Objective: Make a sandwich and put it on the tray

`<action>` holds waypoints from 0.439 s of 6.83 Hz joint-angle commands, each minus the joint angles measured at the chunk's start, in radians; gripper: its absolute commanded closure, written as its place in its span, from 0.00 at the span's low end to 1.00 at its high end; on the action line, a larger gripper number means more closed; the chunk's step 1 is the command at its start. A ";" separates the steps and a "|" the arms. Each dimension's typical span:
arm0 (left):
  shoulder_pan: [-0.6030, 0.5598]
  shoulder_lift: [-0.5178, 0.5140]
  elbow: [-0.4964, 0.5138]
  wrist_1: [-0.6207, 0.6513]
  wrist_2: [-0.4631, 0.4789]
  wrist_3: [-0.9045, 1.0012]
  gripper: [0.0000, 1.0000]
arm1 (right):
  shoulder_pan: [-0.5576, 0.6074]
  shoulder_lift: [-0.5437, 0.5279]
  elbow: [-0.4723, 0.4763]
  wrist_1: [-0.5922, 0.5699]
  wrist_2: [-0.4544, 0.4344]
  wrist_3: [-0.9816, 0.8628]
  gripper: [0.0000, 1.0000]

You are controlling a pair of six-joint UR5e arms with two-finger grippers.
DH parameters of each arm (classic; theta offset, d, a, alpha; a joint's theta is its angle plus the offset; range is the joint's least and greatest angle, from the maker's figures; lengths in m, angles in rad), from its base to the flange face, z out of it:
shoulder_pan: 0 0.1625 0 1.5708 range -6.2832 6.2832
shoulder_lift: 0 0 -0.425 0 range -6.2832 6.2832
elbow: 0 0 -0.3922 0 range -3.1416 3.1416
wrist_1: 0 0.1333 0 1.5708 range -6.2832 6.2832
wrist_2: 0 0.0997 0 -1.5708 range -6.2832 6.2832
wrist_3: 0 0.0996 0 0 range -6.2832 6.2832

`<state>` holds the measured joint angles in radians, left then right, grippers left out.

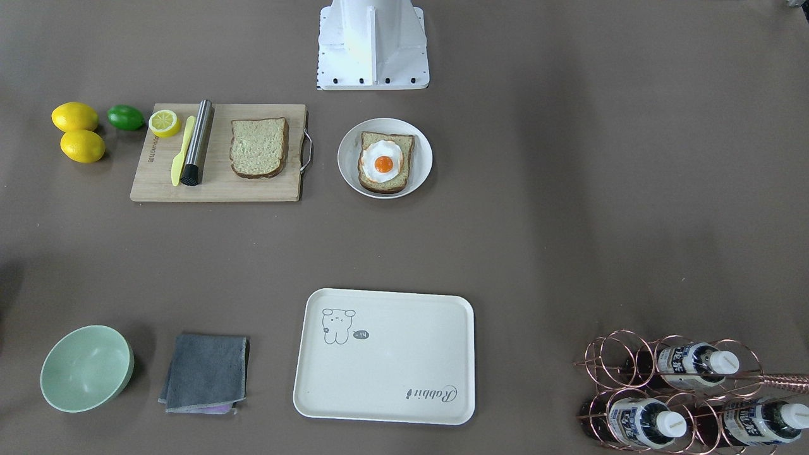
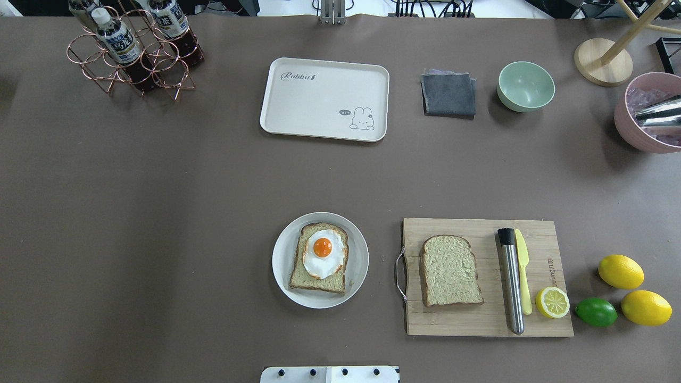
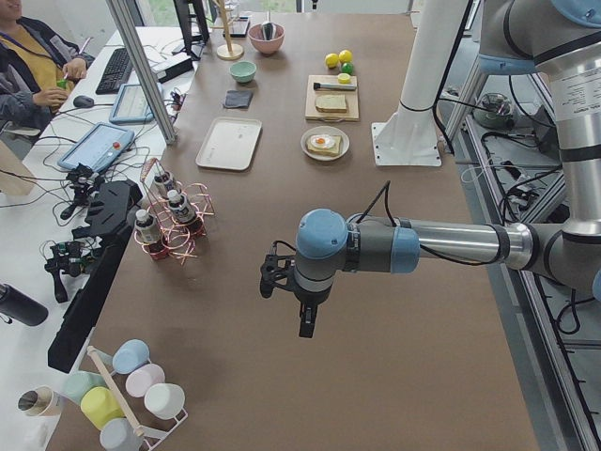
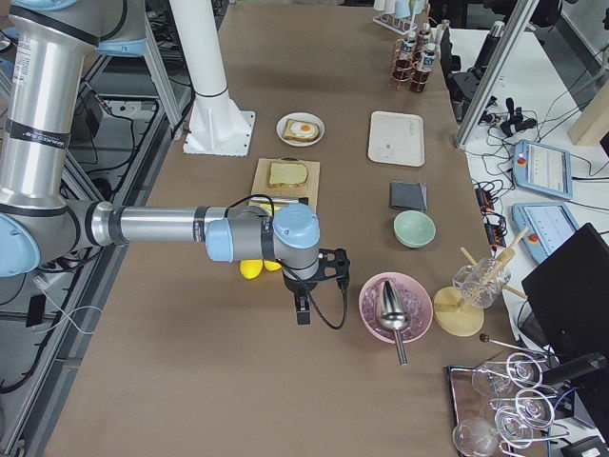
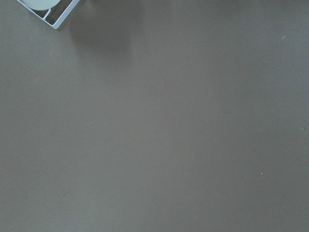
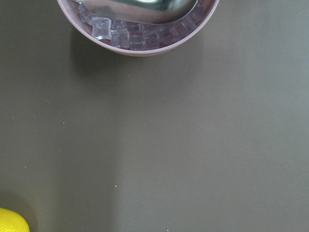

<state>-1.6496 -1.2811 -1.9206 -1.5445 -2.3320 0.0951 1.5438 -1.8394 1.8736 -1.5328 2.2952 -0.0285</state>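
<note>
On the plate [image 2: 359, 266]: slice [image 2: 319, 284] with egg [image 2: 321, 254] on top.
Board [image 2: 479, 319]: second slice [image 2: 451, 270], lying flat.
Tray [image 2: 319, 101]: across the table, well apart from both.
Left gripper [image 3: 307, 327]: over brown table; I cannot tell its jaw gap.
Right gripper [image 4: 302, 312]: near the pink bowl [image 4: 364, 303]; again I cannot tell.

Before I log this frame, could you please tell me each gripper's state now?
Left gripper: cannot be told, side view only.
Right gripper: cannot be told, side view only.

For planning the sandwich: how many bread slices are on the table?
2: the bare slice on the cutting board, the second slice under the fried egg on the round plate.
</note>
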 commanded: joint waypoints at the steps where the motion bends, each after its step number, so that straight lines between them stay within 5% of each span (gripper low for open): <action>1: 0.002 -0.012 0.006 0.064 -0.001 0.001 0.03 | -0.001 -0.006 0.002 -0.023 -0.003 -0.008 0.00; 3: 0.002 -0.003 0.005 0.063 0.003 0.005 0.03 | -0.001 -0.009 0.016 -0.032 0.000 -0.007 0.00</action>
<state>-1.6478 -1.2869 -1.9135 -1.4853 -2.3315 0.0971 1.5431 -1.8462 1.8820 -1.5581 2.2933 -0.0358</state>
